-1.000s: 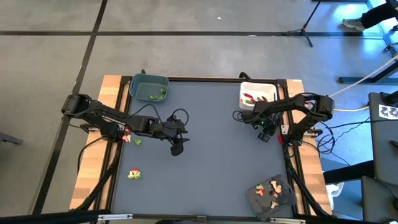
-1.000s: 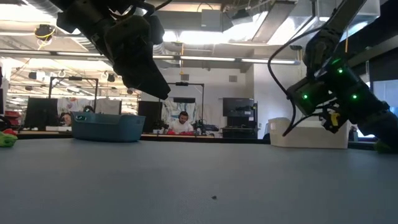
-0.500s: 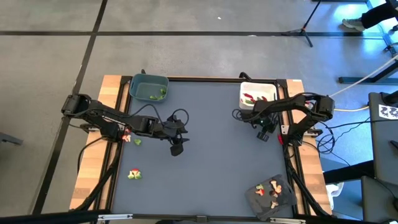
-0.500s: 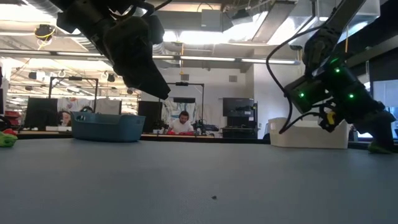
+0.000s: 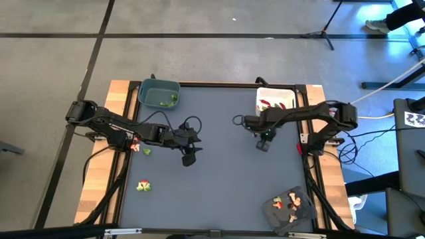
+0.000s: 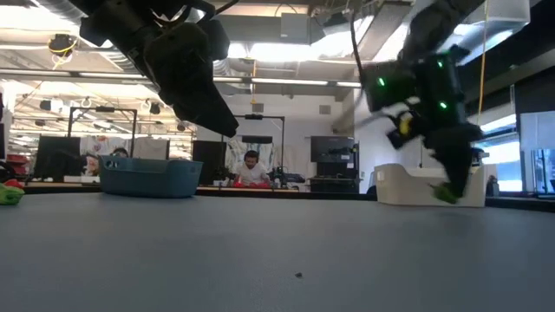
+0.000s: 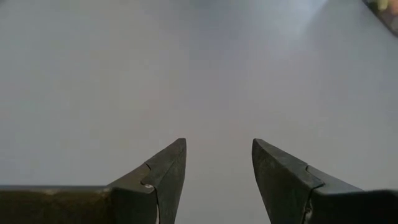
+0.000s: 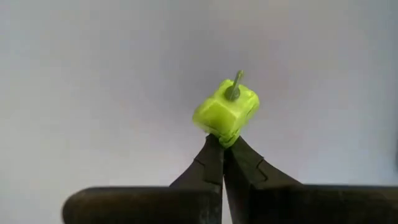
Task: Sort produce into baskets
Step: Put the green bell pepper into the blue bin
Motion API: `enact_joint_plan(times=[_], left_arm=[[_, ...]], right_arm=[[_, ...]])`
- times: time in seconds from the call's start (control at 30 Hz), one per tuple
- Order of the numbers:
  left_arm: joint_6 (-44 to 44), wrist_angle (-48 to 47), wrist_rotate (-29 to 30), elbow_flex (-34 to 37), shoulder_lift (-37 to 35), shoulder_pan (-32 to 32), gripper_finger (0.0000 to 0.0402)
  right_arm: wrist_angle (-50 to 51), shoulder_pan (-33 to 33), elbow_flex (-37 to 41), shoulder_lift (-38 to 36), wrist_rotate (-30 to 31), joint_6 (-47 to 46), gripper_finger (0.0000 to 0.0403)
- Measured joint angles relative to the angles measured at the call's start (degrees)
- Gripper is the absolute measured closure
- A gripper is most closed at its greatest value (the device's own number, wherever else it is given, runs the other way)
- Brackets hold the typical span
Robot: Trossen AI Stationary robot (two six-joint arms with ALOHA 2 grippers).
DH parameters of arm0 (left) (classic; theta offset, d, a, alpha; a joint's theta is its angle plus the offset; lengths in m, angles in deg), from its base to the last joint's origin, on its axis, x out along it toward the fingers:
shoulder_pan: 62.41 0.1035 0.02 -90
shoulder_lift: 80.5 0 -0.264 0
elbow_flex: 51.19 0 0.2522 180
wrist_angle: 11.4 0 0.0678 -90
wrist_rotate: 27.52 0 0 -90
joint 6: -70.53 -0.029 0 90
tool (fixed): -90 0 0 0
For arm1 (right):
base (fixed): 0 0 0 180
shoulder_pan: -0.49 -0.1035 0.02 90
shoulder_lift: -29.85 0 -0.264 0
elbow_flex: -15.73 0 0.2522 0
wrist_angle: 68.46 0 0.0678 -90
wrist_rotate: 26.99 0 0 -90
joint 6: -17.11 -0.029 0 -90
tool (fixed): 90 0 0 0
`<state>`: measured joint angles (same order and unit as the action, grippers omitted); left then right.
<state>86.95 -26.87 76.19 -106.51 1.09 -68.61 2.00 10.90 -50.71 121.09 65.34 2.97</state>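
Note:
My right gripper (image 5: 263, 146) is shut on a tiny yellow-green toy pepper (image 8: 226, 111) above the table's right half; it also shows in the low view (image 6: 445, 194). My left gripper (image 5: 188, 159) is open and empty left of the middle, over bare table (image 7: 217, 146). The blue-grey tub (image 5: 159, 93) at the far left holds green pieces. The white tub (image 5: 275, 101) at the far right holds red and green pieces. The dark grey tray (image 5: 287, 211) at the near right holds pale tan and red pieces. Loose produce lies at the left (image 5: 143, 186) (image 5: 135, 147). My right gripper pinches the pepper's lower end (image 8: 224, 138), opposite its stem, between its two fingertips. The fingers slant down toward the table. The pepper sticks out beyond the fingertips, stem pointing away, lifted clear of the table.
The table has wooden side strips and a dark frame (image 5: 114, 106). Cables trail from both arms. In the low view a person (image 6: 251, 172) sits far behind the table among desks and monitors.
My right gripper has swung toward the table's left edge, staying over the table's right half, after closing on the yellow-green pepper. My left arm has kept still.

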Motion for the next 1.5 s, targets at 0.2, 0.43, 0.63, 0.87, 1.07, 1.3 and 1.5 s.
enact_joint_plan(times=[0.2, 0.43, 0.63, 0.87, 1.07, 1.3, 1.5], left_arm=[[0.0, 1.4, 0.0, 0.0, 0.0, 0.0, 0.0222], [1.3, 3.2, -1.0, 0.0, 0.0, 0.0, 0.0222], [3.3, 4.7, -1.4, 0.0, 0.0, -0.1, 0.0222], [4.9, 8.6, -3.2, 0.0, 0.0, -0.3, 0.0222], [2.0, 13.8, -3.2, 0.0, 0.0, -1.0, 0.0222], [0.1, 17.9, -3.1, 0.0, 0.0, -0.9, 0.0222], [-0.3, 20.3, -3.1, 0.0, 0.0, -0.9, 0.0222]], right_arm=[[-11.1, -5.5, -2.8, 0.0, -2.9, 0.9, 0.0401], [-26.8, -10.0, -3.0, 0.0, -5.4, 0.6, 0.0401], [-41.3, -12.8, -3.0, 0.0, -4.9, 0.5, 0.0402], [-51.0, -13.9, -3.0, 0.0, -3.3, 1.0, 0.0402], [-54.2, -14.2, -3.0, 0.0, -3.3, 1.1, 0.0402], [-59.5, -16.2, -3.0, 0.0, -3.0, 2.9, 0.0402], [-61.2, -16.2, -3.0, 0.0, -3.4, 3.6, 0.0402]])
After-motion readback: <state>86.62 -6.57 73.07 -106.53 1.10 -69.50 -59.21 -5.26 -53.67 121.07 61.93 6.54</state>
